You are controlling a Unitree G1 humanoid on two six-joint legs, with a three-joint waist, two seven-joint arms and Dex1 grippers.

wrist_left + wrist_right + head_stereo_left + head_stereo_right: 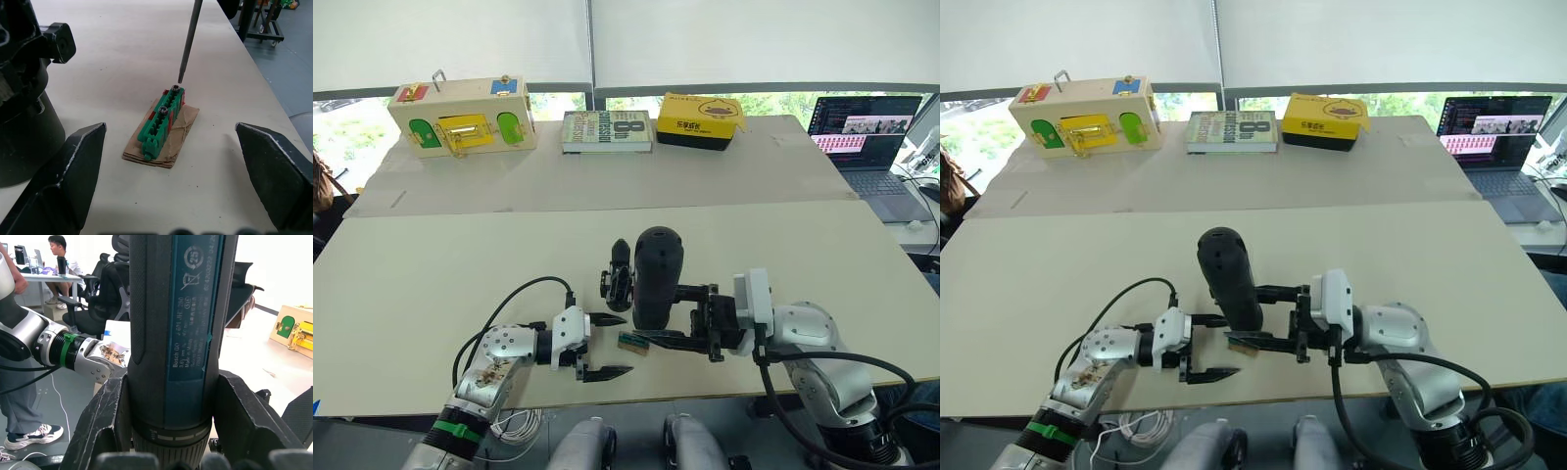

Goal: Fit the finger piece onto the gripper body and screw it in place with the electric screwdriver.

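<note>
Black and fat, the electric screwdriver (658,276) stands up tall in the right gripper (697,323), which squeezes it tight on both sides; its thin metal bit (188,39) points down at the top screw (175,88) of a small green block (160,121); the block sits on a bit of brown card (182,134) on the table (431,294); the left gripper (607,345) waits just beside the block with its fingers spread wide and nothing in them; the gripper body (618,276) stands just behind, beside the screwdriver; I cannot spot the finger piece; I think the step now is lining up the bit with the top screw; next the bit must drop straight into the screw head, slowly.
</note>
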